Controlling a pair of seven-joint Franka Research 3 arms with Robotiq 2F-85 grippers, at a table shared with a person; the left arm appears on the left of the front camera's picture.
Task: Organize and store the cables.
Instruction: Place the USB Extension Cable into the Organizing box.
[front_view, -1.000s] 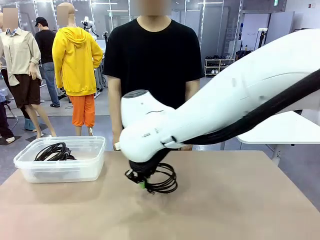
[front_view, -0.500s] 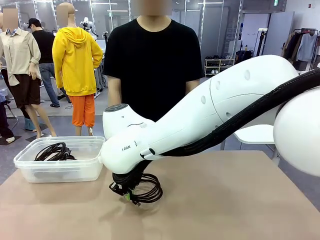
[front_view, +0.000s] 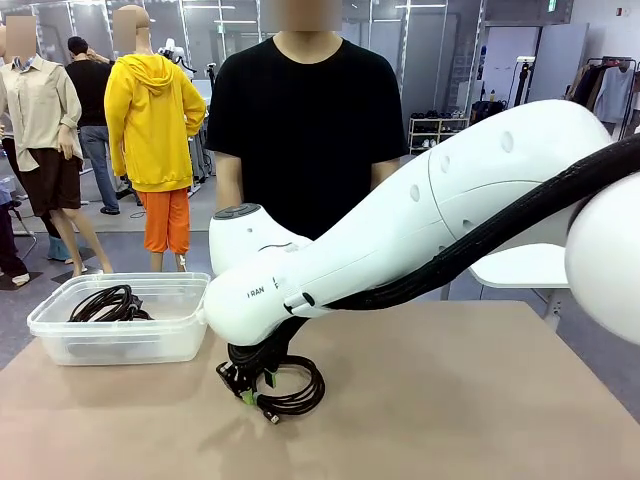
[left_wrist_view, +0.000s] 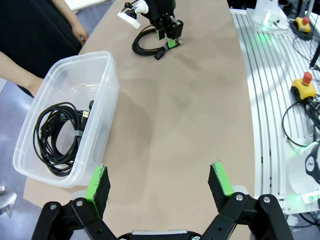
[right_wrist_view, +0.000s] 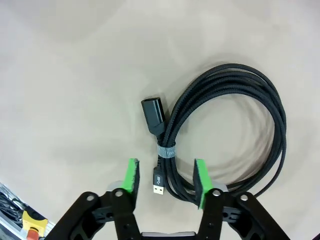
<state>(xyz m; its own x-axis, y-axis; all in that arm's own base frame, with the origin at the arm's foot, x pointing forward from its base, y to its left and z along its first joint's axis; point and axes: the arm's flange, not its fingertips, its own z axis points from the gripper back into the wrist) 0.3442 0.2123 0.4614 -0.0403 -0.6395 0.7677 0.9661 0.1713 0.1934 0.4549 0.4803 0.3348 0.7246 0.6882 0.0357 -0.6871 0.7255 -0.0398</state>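
– Where's your right gripper (right_wrist_view: 165, 180) against the cable (right_wrist_view: 235, 135)?
– Its fingers are half spread, straddling the tied bundle lying flat on the table (front_view: 450, 400); nothing is pinched. The coil's bulk lies ahead of the fingers.
– And the left gripper (left_wrist_view: 160, 182)?
– Wide apart, near the bin (left_wrist_view: 107, 75) and its stored cable (left_wrist_view: 57, 132).

The right arm (front_view: 420, 225) is glossy white with a thick black hose; small lettering, perhaps "FRAN"; black gripper fingers carry green pads (right_wrist_view: 131, 175).
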